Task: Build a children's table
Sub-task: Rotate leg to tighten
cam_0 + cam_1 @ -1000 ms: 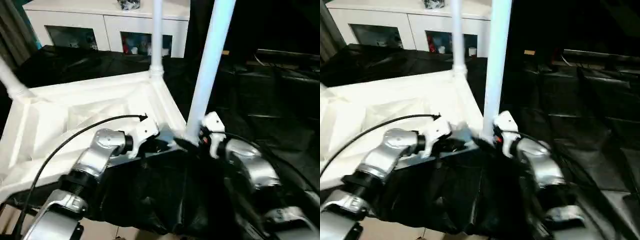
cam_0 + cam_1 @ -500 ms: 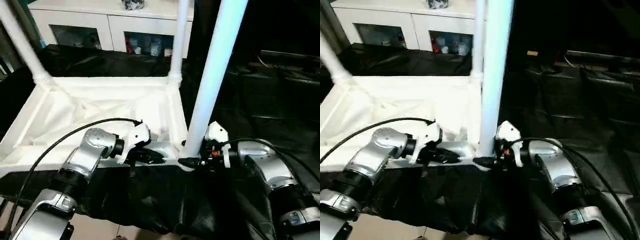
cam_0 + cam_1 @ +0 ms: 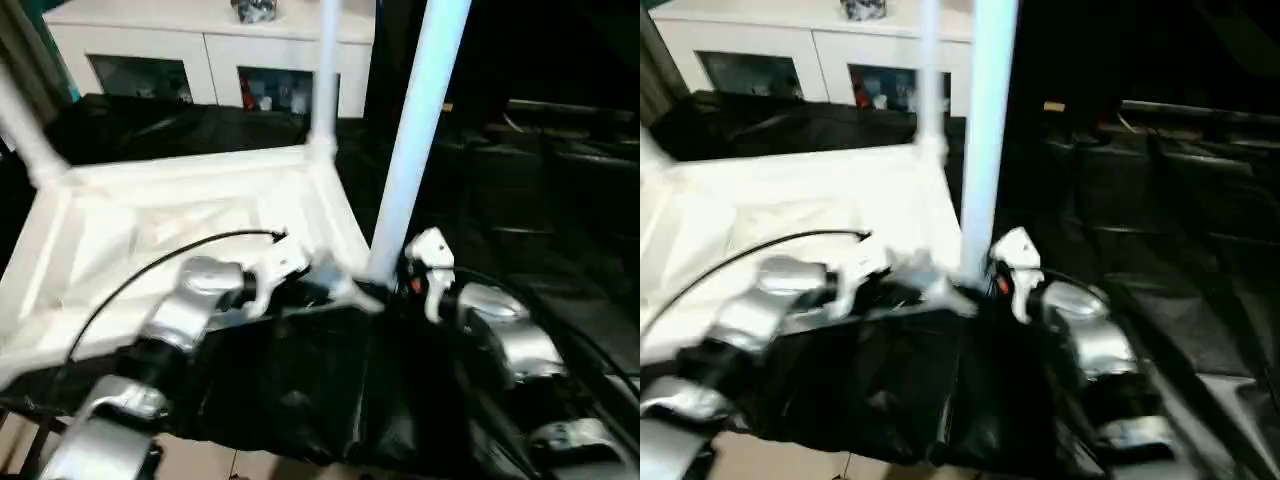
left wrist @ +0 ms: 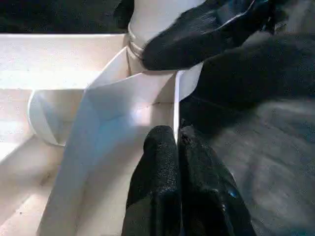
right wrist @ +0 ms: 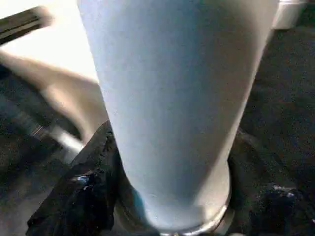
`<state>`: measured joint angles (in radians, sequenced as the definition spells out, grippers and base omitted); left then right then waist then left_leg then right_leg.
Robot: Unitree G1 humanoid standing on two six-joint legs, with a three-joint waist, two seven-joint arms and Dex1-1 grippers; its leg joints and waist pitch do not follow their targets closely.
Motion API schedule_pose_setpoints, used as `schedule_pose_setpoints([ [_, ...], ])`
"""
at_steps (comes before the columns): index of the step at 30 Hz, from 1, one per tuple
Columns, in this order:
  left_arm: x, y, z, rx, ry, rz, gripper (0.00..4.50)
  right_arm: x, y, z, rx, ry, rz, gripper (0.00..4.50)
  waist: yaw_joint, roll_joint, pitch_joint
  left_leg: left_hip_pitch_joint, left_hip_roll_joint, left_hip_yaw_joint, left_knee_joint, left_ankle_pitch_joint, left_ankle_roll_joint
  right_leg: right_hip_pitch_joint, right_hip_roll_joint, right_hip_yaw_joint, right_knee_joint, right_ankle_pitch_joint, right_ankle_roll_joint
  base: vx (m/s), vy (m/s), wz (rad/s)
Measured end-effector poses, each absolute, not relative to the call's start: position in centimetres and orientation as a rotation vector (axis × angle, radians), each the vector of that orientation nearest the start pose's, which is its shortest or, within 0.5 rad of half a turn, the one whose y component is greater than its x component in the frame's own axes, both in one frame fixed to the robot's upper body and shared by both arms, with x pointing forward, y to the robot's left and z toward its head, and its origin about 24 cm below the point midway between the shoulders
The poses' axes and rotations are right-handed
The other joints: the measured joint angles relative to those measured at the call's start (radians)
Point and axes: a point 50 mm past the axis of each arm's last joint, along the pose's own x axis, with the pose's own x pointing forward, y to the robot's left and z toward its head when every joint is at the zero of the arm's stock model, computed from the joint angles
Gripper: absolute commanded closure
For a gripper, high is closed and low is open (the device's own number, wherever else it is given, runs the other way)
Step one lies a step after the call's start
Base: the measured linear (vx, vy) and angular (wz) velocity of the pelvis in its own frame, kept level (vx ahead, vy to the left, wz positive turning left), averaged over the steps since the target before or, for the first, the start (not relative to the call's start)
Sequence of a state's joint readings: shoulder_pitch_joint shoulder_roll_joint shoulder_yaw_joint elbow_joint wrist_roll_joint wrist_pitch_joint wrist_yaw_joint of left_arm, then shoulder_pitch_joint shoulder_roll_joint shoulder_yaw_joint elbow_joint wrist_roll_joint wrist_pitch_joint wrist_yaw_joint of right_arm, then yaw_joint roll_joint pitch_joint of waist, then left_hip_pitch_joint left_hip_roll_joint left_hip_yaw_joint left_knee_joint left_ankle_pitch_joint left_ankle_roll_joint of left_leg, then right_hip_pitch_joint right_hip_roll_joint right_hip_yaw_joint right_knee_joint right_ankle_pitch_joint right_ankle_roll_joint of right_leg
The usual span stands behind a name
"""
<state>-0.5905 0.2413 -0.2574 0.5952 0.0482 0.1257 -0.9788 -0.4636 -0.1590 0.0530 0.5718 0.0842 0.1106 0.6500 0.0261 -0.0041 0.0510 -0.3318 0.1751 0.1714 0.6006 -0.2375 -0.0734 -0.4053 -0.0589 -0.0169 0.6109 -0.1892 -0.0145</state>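
Back of the room there's a white cabinet with glass doors, some colorful stuff inside that's too blurry to make out, and a small dark thing sitting on top. The tabletop is draped in wrinkly black cloth, hanging over the front edge.

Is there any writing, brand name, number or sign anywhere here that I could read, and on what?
No readable text in any view.
Small yellowish tag on the dark background: too small and blurred to read.
Red mark on the right gripper: a spot of colour, no letters.
Items behind the white cabinet's glass doors: too blurred.
The table top and the legs bear no lettering.
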Motion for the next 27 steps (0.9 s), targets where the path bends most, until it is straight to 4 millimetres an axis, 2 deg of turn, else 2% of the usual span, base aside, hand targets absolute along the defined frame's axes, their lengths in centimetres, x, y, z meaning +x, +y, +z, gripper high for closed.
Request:
schedule_pose_setpoints([
  [5,33.0,8.6,4.6,0.352,0.343,-1.049,4.50,33.6,-10.9,3.2,0.016,0.259,0.472,1.85,-0.001,0.003,-0.001,0.000,0.000,0.000,-0.001,0.000,0.000,0.000,0.000,0.000,0.000,0.000,0.000,0.000,0.000,0.00],
  [7,33.0,8.3,4.6,0.354,0.337,-1.034,4.50,33.8,-10.7,3.2,0.018,0.256,0.430,1.85,0.002,0.003,-0.001,-0.001,0.000,0.000,-0.001,0.000,0.000,0.000,0.000,0.000,-0.001,0.000,0.000,0.000,0.000,0.00],
  [8,33.0,8.2,4.7,0.355,0.336,-1.033,4.50,33.8,-10.7,3.2,0.018,0.253,0.428,1.50,0.002,0.003,-0.001,-0.001,0.000,0.000,-0.002,0.000,0.000,0.000,0.000,0.000,-0.001,0.000,0.000,0.000,0.000,0.00],
  [9,33.0,8.2,4.7,0.361,0.333,-1.035,4.50,33.8,-10.7,3.2,0.018,0.251,0.428,1.50,0.003,0.003,-0.001,-0.001,0.000,0.000,-0.002,0.000,0.000,0.000,0.000,0.000,-0.001,0.000,0.000,0.000,0.000,0.00],
  [11,33.0,8.2,4.7,0.381,0.326,-1.041,4.50,33.8,-10.7,3.2,0.019,0.249,0.433,1.15,0.003,0.003,-0.001,-0.001,0.000,0.000,-0.002,0.000,0.000,0.000,0.000,0.000,-0.001,0.000,0.000,0.000,0.000,0.00],
  [14,33.0,8.4,4.8,0.392,0.324,-1.053,4.50,33.7,-10.8,3.2,0.014,0.249,0.472,1.03,0.001,0.003,-0.001,-0.001,0.000,0.000,-0.002,0.000,0.000,-0.001,0.000,0.000,-0.001,0.000,0.000,0.000,0.000,0.00],
  [16,32.9,8.6,4.9,0.401,0.325,-1.076,4.50,33.6,-11.0,3.3,-0.003,0.250,0.511,0.74,0.001,0.003,-0.001,-0.001,0.000,0.000,-0.003,0.000,0.000,-0.001,0.000,0.000,-0.001,0.000,0.000,0.000,0.000,0.00],
  [23,32.4,10.0,5.2,0.400,0.343,-1.187,4.50,33.1,-12.5,3.5,-0.094,0.269,0.753,0.74,0.005,0.003,0.000,-0.003,0.000,0.000,-0.003,0.002,0.006,-0.003,0.000,-0.001,-0.002,-0.001,0.000,0.000,0.000,0.00],
  [27,32.2,11.1,5.3,0.410,0.363,-1.258,4.50,32.0,-13.4,3.8,-0.159,0.289,0.960,0.74,0.008,0.004,0.000,-0.003,0.000,0.000,-0.003,0.002,0.006,-0.002,0.000,-0.001,-0.001,-0.001,0.000,0.000,0.000,0.00],
])
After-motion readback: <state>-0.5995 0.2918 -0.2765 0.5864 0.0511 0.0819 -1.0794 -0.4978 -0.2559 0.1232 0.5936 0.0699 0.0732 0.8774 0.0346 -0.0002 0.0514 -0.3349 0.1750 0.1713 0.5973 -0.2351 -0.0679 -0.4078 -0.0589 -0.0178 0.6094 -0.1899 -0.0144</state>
